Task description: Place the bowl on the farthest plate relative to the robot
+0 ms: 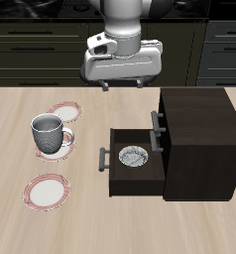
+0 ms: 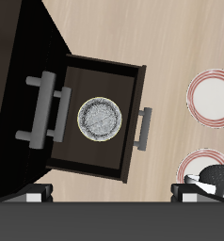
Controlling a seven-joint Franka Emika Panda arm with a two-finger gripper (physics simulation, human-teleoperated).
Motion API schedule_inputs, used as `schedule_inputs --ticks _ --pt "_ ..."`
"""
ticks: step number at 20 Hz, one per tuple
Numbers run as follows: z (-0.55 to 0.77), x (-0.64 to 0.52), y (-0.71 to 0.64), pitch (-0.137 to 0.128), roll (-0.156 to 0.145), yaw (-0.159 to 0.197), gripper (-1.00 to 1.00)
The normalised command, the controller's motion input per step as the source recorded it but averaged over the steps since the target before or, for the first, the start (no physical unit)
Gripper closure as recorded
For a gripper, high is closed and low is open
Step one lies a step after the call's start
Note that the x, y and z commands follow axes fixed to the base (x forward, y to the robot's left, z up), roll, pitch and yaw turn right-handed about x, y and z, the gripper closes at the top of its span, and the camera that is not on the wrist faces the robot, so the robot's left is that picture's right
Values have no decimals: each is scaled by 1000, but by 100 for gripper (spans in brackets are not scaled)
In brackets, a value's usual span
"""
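Note:
The bowl [image 1: 133,157] [image 2: 99,119], small, whitish-grey and dark-speckled inside, lies in the open drawer [image 1: 117,171] of a dark cabinet. The farthest plate [image 1: 48,190] [image 2: 213,97], white with a pinkish-red rim, lies bare near the table's front edge, apart from the drawer. My gripper [image 1: 123,83] [image 2: 112,194] hangs high over the back of the table. It is open, holds nothing, and stays well away from both bowl and plate. Only the fingertips [image 2: 191,190] show in the wrist view.
A dark cabinet [image 1: 197,139] with a handled upper drawer stands beside the bowl's drawer. A grey-white mug [image 1: 48,132] [image 2: 217,181] stands on the middle plate [image 1: 57,152] [image 2: 191,166]. Another plate [image 1: 65,111] lies farther back.

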Motion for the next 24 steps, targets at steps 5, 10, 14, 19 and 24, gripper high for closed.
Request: schedule_inputs --ticks 5,10,14,19,24 --pt "0 104 -42 -17 5 113 -100" --pt "-49 71 -130 -33 -38 183 -100" --pt "-71 53 169 -181 -50 538 -100" --pt "-178 50 222 35 64 194 -100" --pt "-246 66 65 47 60 390 -100"
